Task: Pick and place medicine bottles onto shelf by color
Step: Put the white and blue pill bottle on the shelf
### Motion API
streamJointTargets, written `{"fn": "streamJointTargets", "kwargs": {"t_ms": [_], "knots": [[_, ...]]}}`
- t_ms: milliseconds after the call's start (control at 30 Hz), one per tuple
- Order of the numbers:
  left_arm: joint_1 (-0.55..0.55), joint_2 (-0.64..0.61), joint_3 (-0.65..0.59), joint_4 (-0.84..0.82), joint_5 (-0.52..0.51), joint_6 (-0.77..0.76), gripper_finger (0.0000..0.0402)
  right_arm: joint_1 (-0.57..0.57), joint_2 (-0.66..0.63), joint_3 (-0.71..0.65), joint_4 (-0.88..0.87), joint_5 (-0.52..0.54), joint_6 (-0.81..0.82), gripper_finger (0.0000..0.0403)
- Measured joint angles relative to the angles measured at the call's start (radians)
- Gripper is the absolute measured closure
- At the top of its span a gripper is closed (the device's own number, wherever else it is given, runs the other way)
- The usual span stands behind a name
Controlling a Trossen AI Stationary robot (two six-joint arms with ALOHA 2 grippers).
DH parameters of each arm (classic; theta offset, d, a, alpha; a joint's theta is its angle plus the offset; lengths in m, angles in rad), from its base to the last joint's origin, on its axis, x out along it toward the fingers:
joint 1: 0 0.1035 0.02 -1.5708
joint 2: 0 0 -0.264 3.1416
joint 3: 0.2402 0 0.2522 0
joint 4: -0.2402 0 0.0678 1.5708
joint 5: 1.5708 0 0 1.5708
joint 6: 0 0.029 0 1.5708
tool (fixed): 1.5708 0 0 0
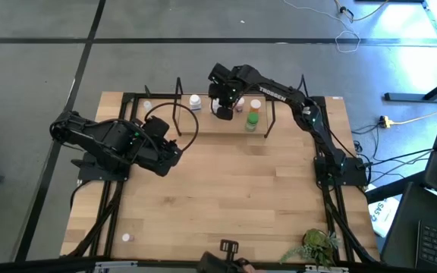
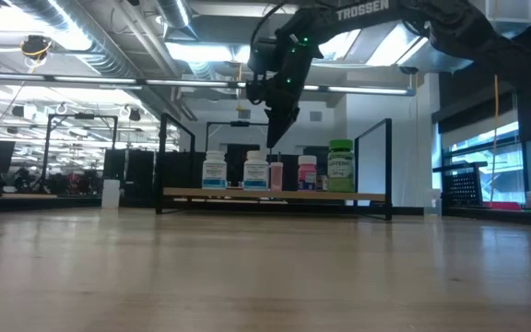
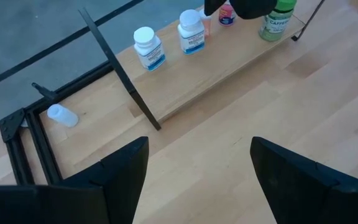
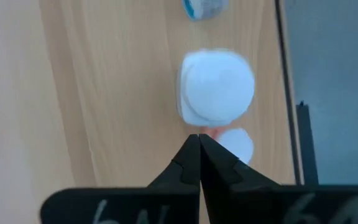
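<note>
The shelf stands at the table's far edge, and its light wood board carries a row of upright medicine bottles. They are two white ones, a slim pink one, a white-capped pink one and a green one. My right gripper hangs shut just above the row and points down between the second white bottle and the slim pink one. In its wrist view its tips are over a white cap. My left gripper is open, high over the table's left part, facing the shelf.
One white bottle stands on the table beside the shelf's left end, and another small one sits near the table's near left corner. A leafy plant is at the near right corner. Black wire uprights rise at the shelf's ends.
</note>
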Motion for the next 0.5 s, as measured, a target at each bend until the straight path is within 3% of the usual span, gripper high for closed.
{"fn": "streamJointTargets", "kwargs": {"t_ms": [500], "knots": [[0.0, 0.0, 0.0, 0.0, 0.0, -0.003, 0.0126, -0.004, 0.055, -0.002, 0.019, 0.0, -0.004, 0.0402]]}}
